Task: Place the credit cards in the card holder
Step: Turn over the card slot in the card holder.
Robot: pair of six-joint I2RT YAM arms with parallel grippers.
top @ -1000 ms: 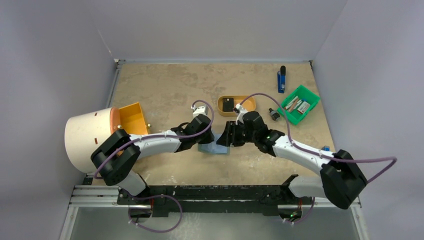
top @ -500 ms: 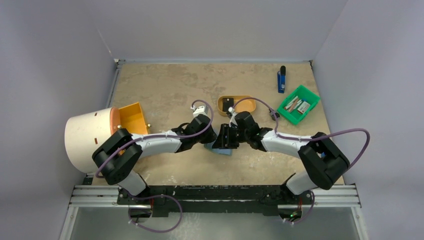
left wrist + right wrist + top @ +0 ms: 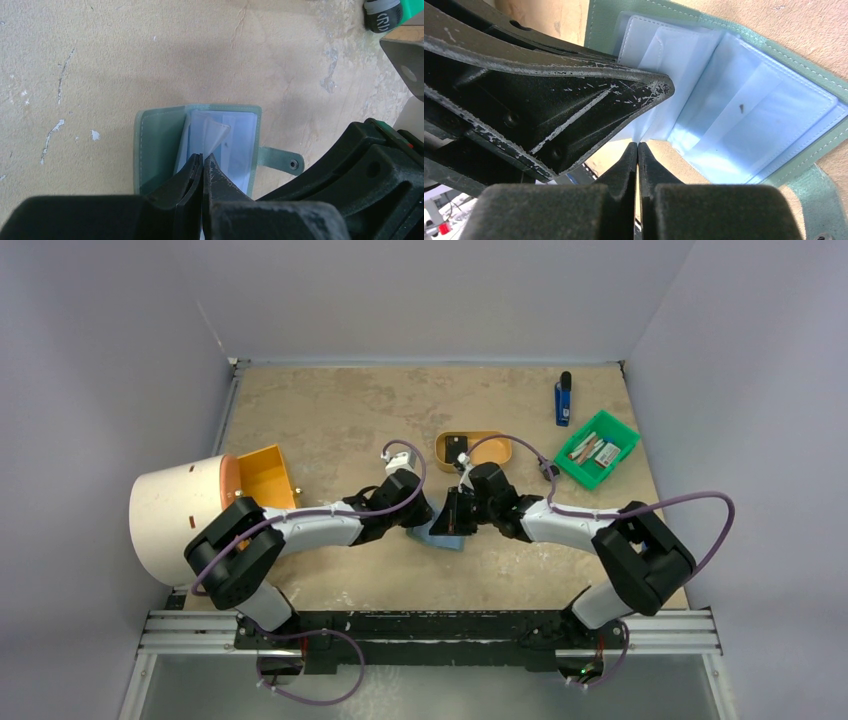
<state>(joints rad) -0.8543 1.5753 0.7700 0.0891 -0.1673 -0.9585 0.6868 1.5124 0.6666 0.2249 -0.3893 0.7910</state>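
Card holder [image 3: 155,145] lies open; right gripper [image 3: 638,147] pinches its sleeve [image 3: 664,115] (left gripper [image 3: 202,161] closed too)

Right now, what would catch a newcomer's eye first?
Both arms meet mid-table, the left gripper and right gripper shut over the open green card holder, tips at its clear sleeves. A big cream cylinder sits at the left edge, a green bin far right.

Both arms reach inward and meet over the card holder [image 3: 156,145]. The left gripper [image 3: 202,159] is closed above it, and the right gripper [image 3: 637,146] pinches its sleeve corner.
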